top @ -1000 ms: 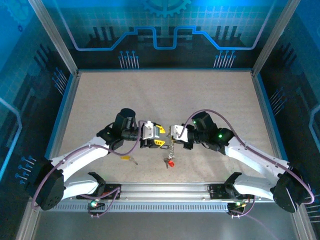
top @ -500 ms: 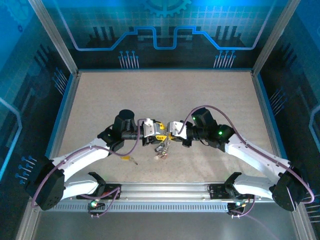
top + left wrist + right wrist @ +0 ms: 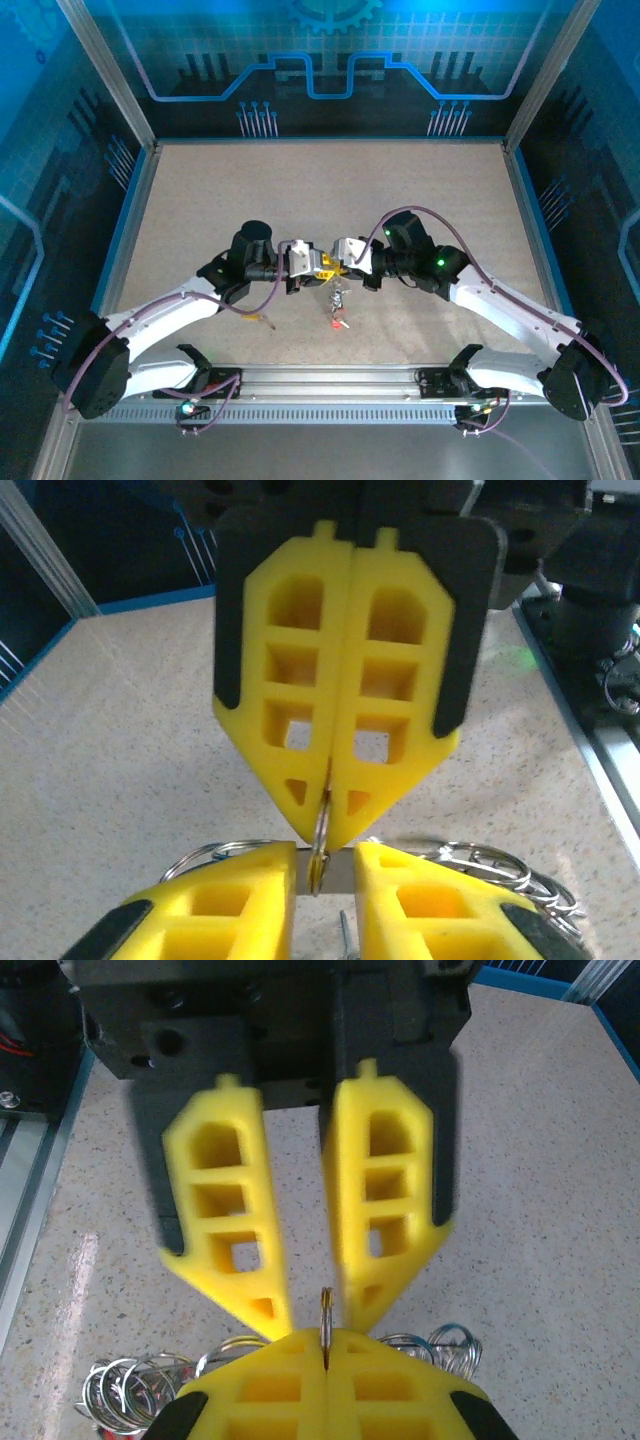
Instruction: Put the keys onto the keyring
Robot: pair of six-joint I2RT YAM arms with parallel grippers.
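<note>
Metal keyring [image 3: 326, 1312] pinched edge-on in the clamped right tool [image 3: 325, 1352]; left tool [image 3: 327, 862] parted, empty, straddling it. Best to close squarely without twisting the ring

No words, numbers or brand marks can be read. The back wall [image 3: 180, 50] carries a pale blue gear emblem [image 3: 333, 12], cut off by the top edge, above bright circuit-like lines [image 3: 330, 95]; neither bears any lettering.
</note>
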